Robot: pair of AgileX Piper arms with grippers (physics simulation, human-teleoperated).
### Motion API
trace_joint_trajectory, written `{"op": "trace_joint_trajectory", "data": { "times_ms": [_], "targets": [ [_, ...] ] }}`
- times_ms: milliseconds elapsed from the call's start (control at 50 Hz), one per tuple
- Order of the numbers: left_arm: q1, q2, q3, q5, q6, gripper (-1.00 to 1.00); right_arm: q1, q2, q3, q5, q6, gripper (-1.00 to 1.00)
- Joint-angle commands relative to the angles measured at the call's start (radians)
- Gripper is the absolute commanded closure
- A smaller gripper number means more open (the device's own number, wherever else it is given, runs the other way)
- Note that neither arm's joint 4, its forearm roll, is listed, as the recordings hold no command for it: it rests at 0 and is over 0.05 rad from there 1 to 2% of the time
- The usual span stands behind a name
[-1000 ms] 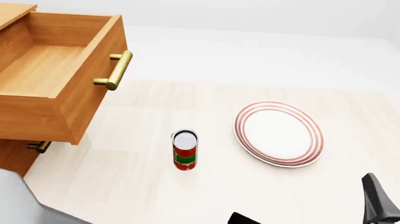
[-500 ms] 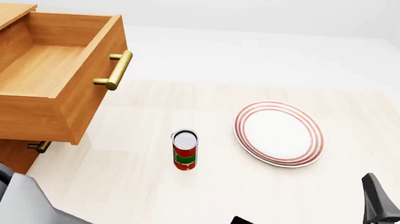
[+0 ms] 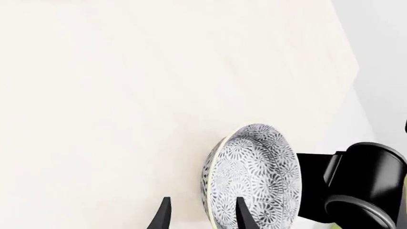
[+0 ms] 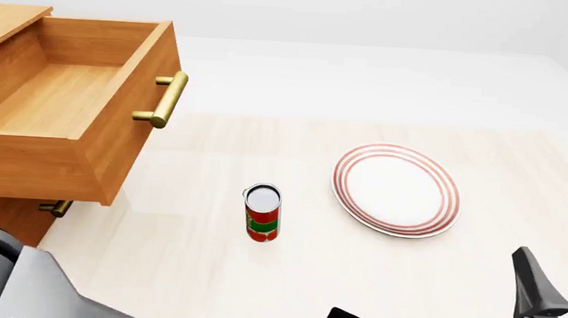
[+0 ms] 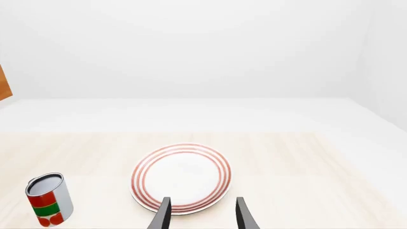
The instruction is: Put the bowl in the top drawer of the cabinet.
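The speckled bowl [image 3: 254, 183] shows only in the left wrist view, lying on the pale table; it is out of the front view. My left gripper [image 3: 202, 217] is open, its fingertips [image 3: 164, 215] straddling the bowl's near rim, one outside and one over the inside. The top drawer [image 4: 31, 160] of the cabinet [image 4: 9, 21] stands pulled open and empty at the far left, brass handle [image 4: 165, 100] facing right. My right gripper [image 4: 560, 279] is open at the lower right with nothing between its fingers.
A white plate with red rings [image 4: 396, 188] [image 5: 181, 177] lies right of centre. A red and green can [image 4: 261, 212] [image 5: 47, 198] stands upright mid-table. The lower drawer's handle [image 4: 56, 207] peeks out under the open drawer. The left arm's grey link [image 4: 10, 287] fills the lower left corner.
The left arm's grey link has shifted a little in the lower left corner, and the black part at the bottom edge has sunk slightly. The right gripper has not moved.
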Motion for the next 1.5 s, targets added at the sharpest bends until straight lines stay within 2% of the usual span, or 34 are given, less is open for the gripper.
{"op": "trace_joint_trajectory", "data": {
  "times_ms": [20, 360, 880, 1340, 1500],
  "targets": [
    [0.016, -0.006, 0.001, 0.003, 0.009, 1.00, 0.000, 0.001, 0.002, -0.003, 0.000, -1.00],
    [0.043, -0.030, 0.013, 0.018, 0.018, 1.00, 0.000, -0.005, 0.003, 0.002, 0.000, -1.00],
    [0.112, -0.142, 0.053, 0.072, 0.024, 1.00, 0.000, -0.007, 0.003, 0.004, 0.000, -1.00],
    [0.176, -0.284, 0.071, 0.164, 0.030, 1.00, 0.000, -0.005, 0.002, 0.002, 0.000, -1.00],
    [0.193, -0.346, 0.041, 0.242, 0.057, 1.00, 0.000, -0.003, 0.002, 0.001, 0.000, -1.00]
  ]
}}
